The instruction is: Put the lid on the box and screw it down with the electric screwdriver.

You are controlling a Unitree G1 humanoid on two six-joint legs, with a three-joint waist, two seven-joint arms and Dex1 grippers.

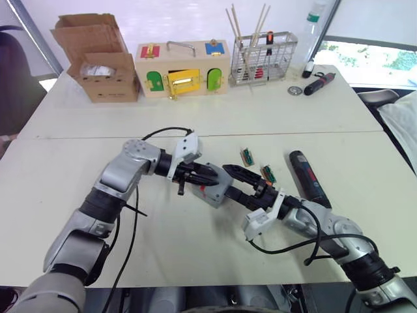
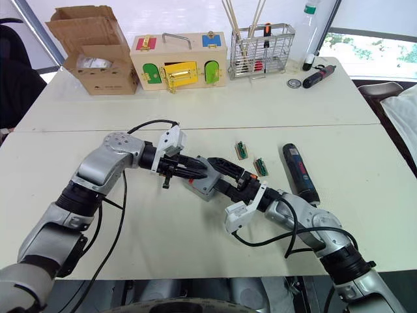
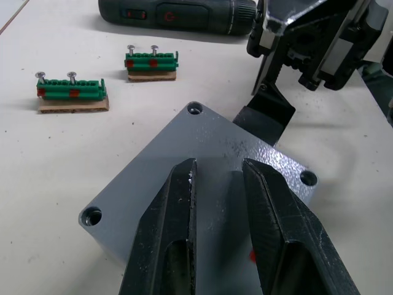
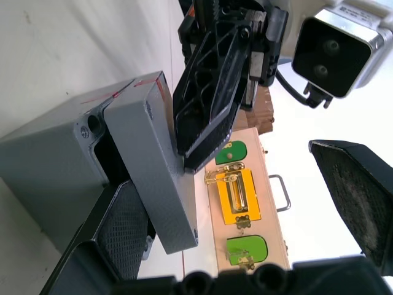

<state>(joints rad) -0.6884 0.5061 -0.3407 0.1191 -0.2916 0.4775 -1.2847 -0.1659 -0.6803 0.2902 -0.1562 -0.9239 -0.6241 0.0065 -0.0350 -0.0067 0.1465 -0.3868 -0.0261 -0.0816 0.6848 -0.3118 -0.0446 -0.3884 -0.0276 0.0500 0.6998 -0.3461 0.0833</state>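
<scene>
The grey box (image 1: 215, 196) sits mid-table with a red tab on its side. The lid (image 3: 184, 141) lies over it, tilted, one edge lifted off the box (image 4: 49, 163) in the right wrist view. My left gripper (image 3: 219, 175) rests on the lid's top, its fingers a narrow gap apart with nothing between them. My right gripper (image 1: 233, 182) is wide open, and one of its fingers (image 4: 120, 230) touches the lid's raised edge. The electric screwdriver (image 1: 309, 178) lies on the table just behind my right arm, held by neither gripper.
Two green screw holders (image 1: 247, 156) (image 1: 268, 173) lie between the box and the screwdriver. At the back stand a cardboard box (image 1: 104, 65), a wooden box with coloured doors (image 1: 182, 68), a wire basket (image 1: 264, 59) and a black-and-red tool (image 1: 319, 83).
</scene>
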